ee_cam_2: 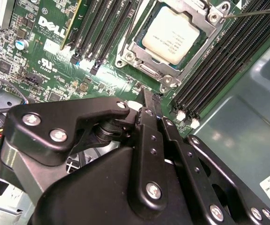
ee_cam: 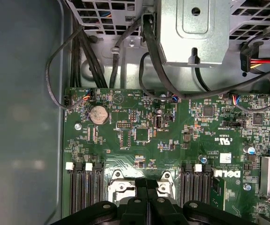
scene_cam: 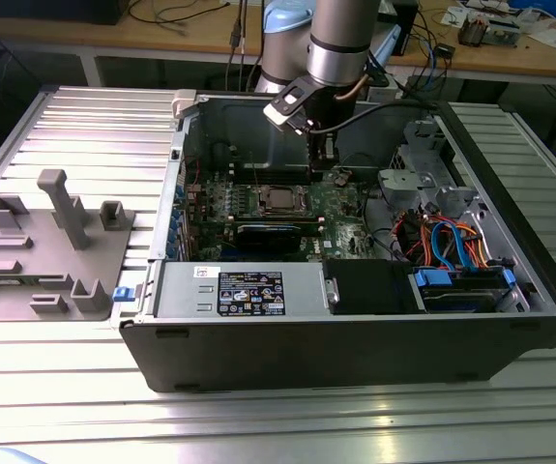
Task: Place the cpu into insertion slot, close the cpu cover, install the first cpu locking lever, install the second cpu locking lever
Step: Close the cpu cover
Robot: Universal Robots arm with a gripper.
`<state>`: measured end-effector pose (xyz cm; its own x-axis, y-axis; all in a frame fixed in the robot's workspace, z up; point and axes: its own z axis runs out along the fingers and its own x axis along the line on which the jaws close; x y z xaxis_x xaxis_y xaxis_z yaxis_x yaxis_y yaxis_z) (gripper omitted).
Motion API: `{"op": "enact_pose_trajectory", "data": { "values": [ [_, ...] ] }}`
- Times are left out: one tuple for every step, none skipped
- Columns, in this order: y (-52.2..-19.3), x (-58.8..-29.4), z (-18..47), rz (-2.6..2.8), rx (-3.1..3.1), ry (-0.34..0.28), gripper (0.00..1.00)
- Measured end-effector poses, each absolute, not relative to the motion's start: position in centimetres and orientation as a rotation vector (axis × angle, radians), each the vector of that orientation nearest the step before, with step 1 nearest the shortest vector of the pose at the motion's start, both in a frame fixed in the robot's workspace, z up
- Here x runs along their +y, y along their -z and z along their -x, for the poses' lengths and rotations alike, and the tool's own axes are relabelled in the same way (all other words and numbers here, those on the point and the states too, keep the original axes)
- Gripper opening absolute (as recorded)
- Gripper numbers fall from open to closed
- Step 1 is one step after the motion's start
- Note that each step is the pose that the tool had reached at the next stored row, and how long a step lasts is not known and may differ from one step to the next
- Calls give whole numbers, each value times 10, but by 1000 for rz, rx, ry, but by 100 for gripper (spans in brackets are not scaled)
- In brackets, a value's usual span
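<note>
Locking stage, cpu (ee_cam_2: 172,33) seated
PC case (scene_cam: 355,348) mid exterior view. Gripper (ee_cam_2: 150,97), pincer tips together, empty, just beside insertion slot (ee_cam_2: 149,70). Cpu cover (ee_cam_2: 200,49) looks down over cpu. Lever rod (ee_cam_2: 254,11) seems unlatched: prob. 1st-lever step, needs precise tip contact

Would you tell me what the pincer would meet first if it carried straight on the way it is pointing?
Probably the near edge of the cpu cover, which frames the cpu; the pincer points there, though depth is unclear.

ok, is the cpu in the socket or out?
In. In the second wrist view the cpu lies flat inside the insertion slot, the cpu cover framing its silvery top.
</note>
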<state>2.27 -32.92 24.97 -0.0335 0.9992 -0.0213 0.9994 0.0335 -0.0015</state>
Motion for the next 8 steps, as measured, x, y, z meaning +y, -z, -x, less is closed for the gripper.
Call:
{"op": "enact_pose_trajectory", "data": {
  "values": [
    [-250,-329,-23,-2174,2248,25,11],
    [-250,-329,-22,-2174,2248,25,11],
    [-250,-329,-22,-2174,2248,25,11],
    [-250,-329,-22,-2174,2248,25,11],
    [-250,-329,-22,-2174,2248,25,11],
    [-250,-329,-22,-2174,2248,25,11],
    [-249,-329,-22,-2174,2248,25,11],
    [-249,-329,-21,-2174,2248,25,11]
  ]
}}
